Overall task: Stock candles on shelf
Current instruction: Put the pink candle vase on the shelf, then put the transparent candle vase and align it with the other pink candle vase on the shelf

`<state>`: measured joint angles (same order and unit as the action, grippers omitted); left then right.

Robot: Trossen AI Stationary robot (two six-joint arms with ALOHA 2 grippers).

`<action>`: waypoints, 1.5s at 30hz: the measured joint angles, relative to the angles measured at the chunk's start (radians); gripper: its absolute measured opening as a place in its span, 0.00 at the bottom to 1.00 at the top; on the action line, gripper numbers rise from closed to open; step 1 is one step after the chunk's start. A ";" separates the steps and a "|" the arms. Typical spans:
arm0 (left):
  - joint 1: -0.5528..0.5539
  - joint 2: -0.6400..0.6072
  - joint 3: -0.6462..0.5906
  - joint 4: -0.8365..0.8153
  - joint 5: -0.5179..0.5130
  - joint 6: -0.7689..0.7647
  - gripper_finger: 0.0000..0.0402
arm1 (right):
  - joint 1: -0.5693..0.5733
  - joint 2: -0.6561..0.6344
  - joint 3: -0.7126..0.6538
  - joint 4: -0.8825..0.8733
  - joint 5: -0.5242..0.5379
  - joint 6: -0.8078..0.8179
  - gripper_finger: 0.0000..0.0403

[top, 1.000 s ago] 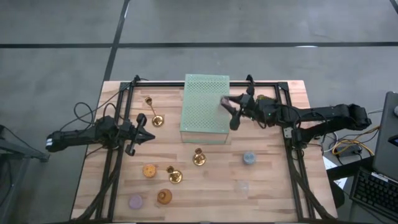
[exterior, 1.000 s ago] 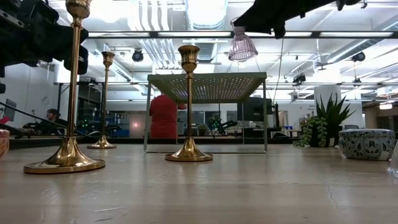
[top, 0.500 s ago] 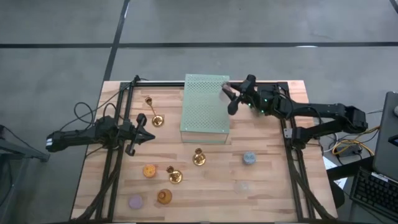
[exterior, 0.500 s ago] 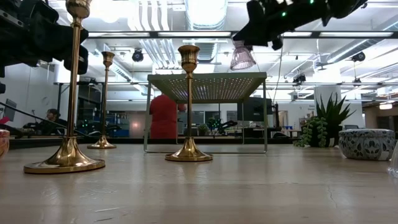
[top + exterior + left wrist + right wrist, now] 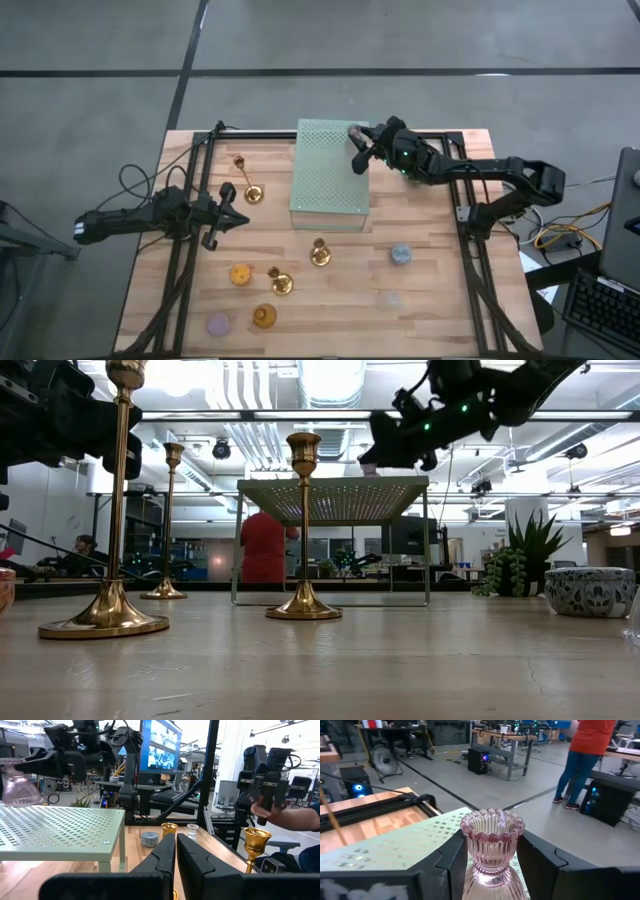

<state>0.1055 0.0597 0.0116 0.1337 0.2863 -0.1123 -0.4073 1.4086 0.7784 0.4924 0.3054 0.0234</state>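
The pale green mesh shelf [image 5: 325, 180] [image 5: 335, 495] stands at the table's far middle. My right gripper [image 5: 362, 146] [image 5: 492, 870] is over its far right corner, shut on a pink ribbed glass candle [image 5: 354, 133] [image 5: 492, 845] [image 5: 20, 790]. Loose on the near half of the table are an orange candle [image 5: 240, 273], an amber candle [image 5: 264, 316] and a lilac candle [image 5: 217, 324]. A pale blue candle [image 5: 400, 254] and a clear one [image 5: 388, 298] rest there too. My left gripper [image 5: 215, 215] [image 5: 175, 847] waits shut at the table's left. My right gripper pinches the pink candle's ribbed body below the beaded rim [image 5: 492, 870] between its two fingers [image 5: 452, 865]. The fingers come nearly level from the table's right side. The candle stands upright, its base at the shelf's top [image 5: 55, 827]; whether it touches, I cannot tell.
Three brass candlesticks [image 5: 247, 185] [image 5: 320, 253] [image 5: 280, 282] stand on the table left of and in front of the shelf. A black metal frame [image 5: 195, 250] runs along the table's sides. A person's hand [image 5: 270, 805] shows beyond the table, and another person [image 5: 590, 750] stands farther off.
My right gripper has carried the pink candle toward the table's far edge and down. The candle went from above the shelf's right edge to its far right corner, down close to the mesh top, and it has stayed upright in the hold.
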 joint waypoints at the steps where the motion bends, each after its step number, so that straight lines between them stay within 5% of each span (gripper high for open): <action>1: 0.000 0.000 0.000 0.000 0.000 0.000 0.05 | -0.008 0.008 0.000 0.010 0.000 0.000 0.36; 12: 0.000 0.000 0.000 0.000 0.000 0.000 0.05 | -0.093 0.059 0.000 0.079 0.005 0.048 0.38; 36: 0.000 0.000 0.000 -0.001 0.000 0.000 0.05 | -0.095 0.104 0.000 0.113 0.008 0.052 0.43; 45: 0.000 0.000 0.000 -0.001 0.000 0.000 0.05 | -0.094 0.077 0.000 0.049 0.008 0.049 0.54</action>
<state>0.1056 0.0597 0.0113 0.1329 0.2863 -0.1123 -0.5010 1.4852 0.7784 0.5416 0.3130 0.0726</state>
